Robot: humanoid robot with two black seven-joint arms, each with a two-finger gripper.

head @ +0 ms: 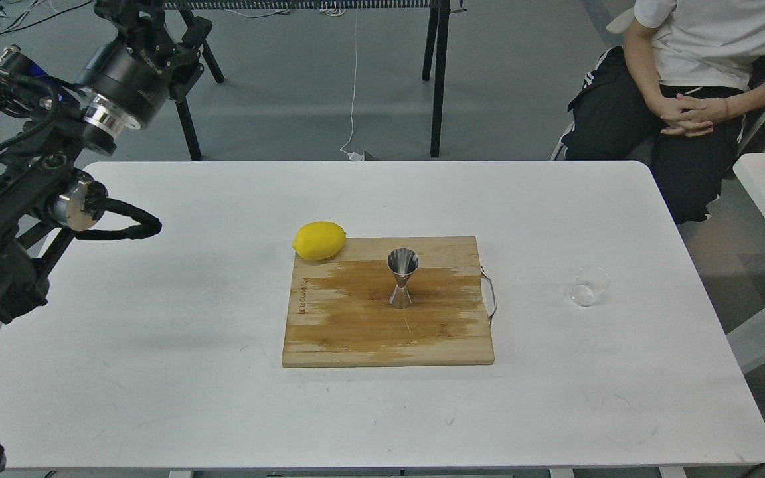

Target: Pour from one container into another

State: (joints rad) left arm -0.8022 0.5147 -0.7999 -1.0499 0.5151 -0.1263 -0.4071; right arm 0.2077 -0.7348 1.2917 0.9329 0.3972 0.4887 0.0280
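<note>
Glass cup (590, 286) sits well apart from left gripper (157, 26).

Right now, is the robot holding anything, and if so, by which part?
Nothing is held. The glass cup stands alone on the table, the jigger on the cutting board. The left gripper is raised far from both; the right is out of view.

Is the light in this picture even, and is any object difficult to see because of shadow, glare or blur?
Head view: light is soft and even; the shiny steel hourglass jigger casts only a faint shadow on the wooden cutting board. The small clear glass cup nearly vanishes against the white table. The yellow lemon is sharp.
</note>
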